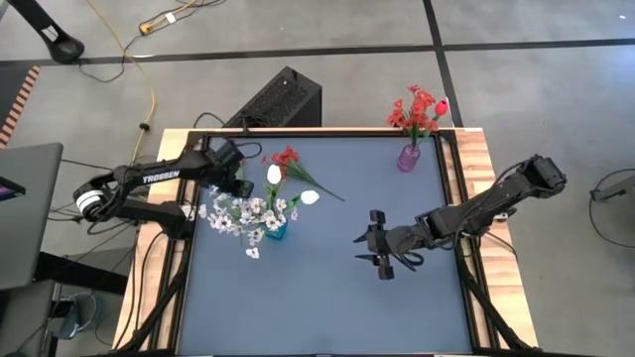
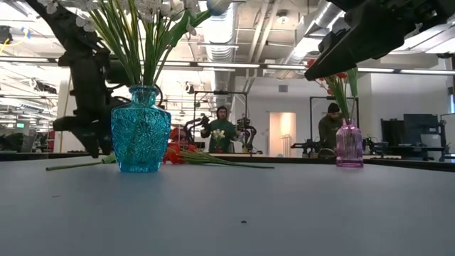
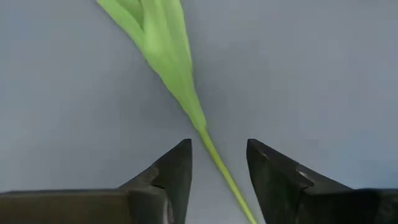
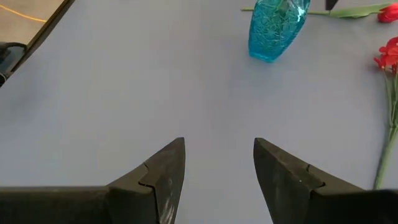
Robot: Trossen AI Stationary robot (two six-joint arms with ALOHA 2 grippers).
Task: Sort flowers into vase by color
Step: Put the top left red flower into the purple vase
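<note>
A thin green stem (image 3: 214, 163) with a long leaf (image 3: 166, 50) lies flat on the blue table. My left gripper (image 3: 217, 146) is open, pointing down, one finger on each side of that stem, not touching it. In the low view the same stem (image 2: 75, 166) lies left of the blue glass vase (image 2: 141, 131), which holds white flowers (image 1: 243, 213). A red spray (image 1: 288, 157) lies on the table behind this vase. The purple vase (image 1: 408, 159) at the far right holds red flowers (image 1: 419, 107). My right gripper (image 1: 382, 260) hovers open over mid-table.
Bare tabletop (image 1: 317, 307) spreads along the near side. A black box (image 1: 283, 97) sits beyond the far edge and a laptop (image 1: 25, 213) off the left side. People (image 2: 222, 131) stand in the room behind. Wooden rails (image 1: 478, 178) border the table.
</note>
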